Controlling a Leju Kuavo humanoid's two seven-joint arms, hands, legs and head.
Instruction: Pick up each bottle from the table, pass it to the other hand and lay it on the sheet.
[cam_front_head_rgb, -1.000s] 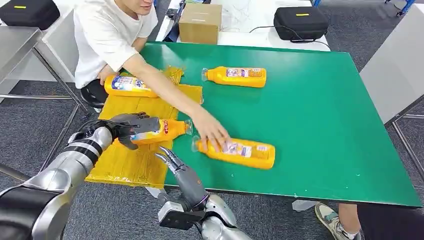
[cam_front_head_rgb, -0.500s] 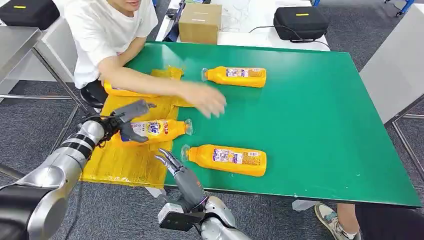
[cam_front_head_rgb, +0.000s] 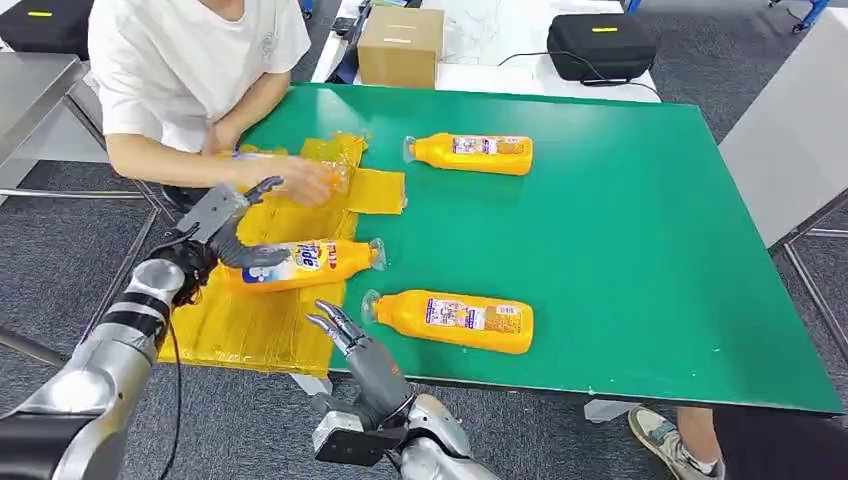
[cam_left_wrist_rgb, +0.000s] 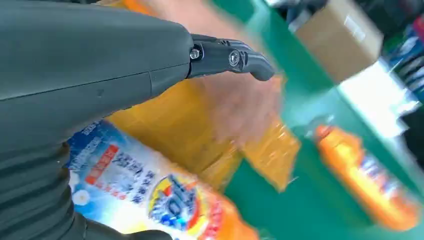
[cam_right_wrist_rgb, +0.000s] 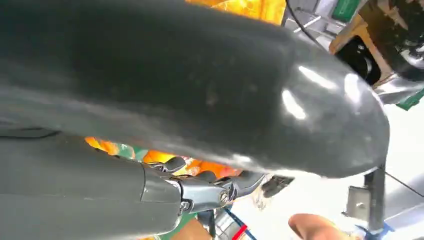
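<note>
One bottle (cam_front_head_rgb: 305, 264) lying flat on the yellow sheet (cam_front_head_rgb: 250, 325), job done for that one. Left hand (cam_front_head_rgb: 228, 222) just above its blue end, fingers spread wide, holding nothing. Right hand (cam_front_head_rgb: 352, 345) low by the table's (cam_front_head_rgb: 640, 270) near edge, fingers apart, nothing in it too. Two more bottles to go: a near bottle (cam_front_head_rgb: 455, 319) close to the right hand, and a far bottle (cam_front_head_rgb: 470, 153) well apart. A person's hand (cam_front_head_rgb: 305, 178) busy at the sheet's far end.
</note>
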